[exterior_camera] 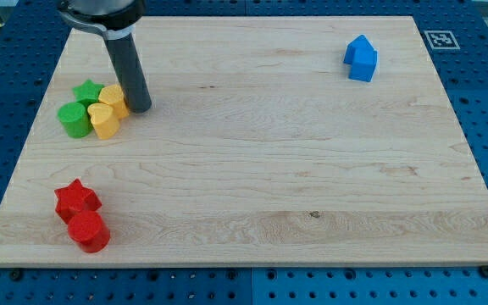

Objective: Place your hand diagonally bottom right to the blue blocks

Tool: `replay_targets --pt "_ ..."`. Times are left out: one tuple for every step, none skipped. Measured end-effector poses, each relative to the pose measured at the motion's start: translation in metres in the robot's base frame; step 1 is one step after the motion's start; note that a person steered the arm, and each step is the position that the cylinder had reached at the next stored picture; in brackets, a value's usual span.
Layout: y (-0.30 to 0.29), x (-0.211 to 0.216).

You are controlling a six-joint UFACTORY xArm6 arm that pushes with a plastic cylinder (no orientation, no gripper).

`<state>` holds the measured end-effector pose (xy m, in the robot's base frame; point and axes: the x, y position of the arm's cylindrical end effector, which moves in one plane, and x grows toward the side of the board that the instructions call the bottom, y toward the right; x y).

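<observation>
The blue blocks (pixel 361 58) sit touching as one cluster near the view's top right corner of the wooden board, one pointed like a small house behind a squarer one at its lower right, while my tip (pixel 139 108) rests far off at the view's left.

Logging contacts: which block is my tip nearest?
The yellow block on the right of the green-yellow cluster; my tip sits right beside it. The other yellow block lies lower left.
</observation>
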<state>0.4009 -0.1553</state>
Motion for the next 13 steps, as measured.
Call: replay_targets --pt "0.035 0.000" --pt "0.059 0.000" --pt "0.093 0.008" --pt "0.107 0.009" --pt "0.111 0.012" --pt "0.139 0.034" --pt "0.175 0.058" --pt "0.215 0.075" --pt "0.255 0.086" --pt "0.289 0.090" --pt "0.299 0.090" --pt "0.299 0.090" --pt "0.300 0.090"
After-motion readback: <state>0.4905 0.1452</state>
